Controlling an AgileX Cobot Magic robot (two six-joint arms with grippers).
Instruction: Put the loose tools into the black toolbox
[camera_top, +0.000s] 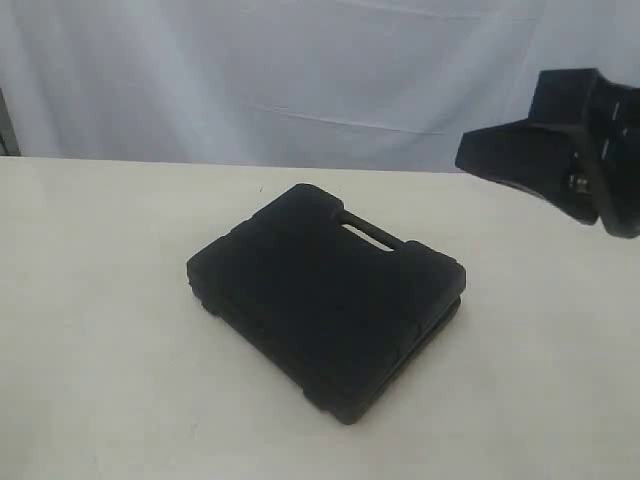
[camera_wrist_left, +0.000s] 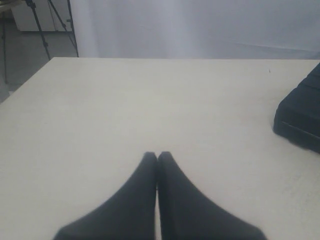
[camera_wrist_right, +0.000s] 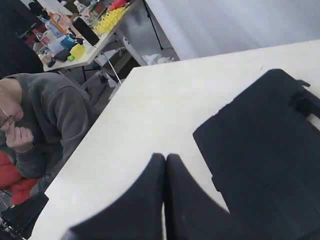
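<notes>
1. Table (camera_top: 100, 350): no loose tools visible in any view.
2. Black toolbox (camera_top: 325, 300): frame centre, lying shut; prying its lid may slide the whole case instead.
3. Right gripper (camera_wrist_right: 165, 157), left gripper (camera_wrist_left: 157, 155): fingers pressed together, holding nothing.

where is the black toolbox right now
In the exterior view the black toolbox lies closed and flat near the middle of the pale table, a little right of centre, in front of the white curtain.
</notes>
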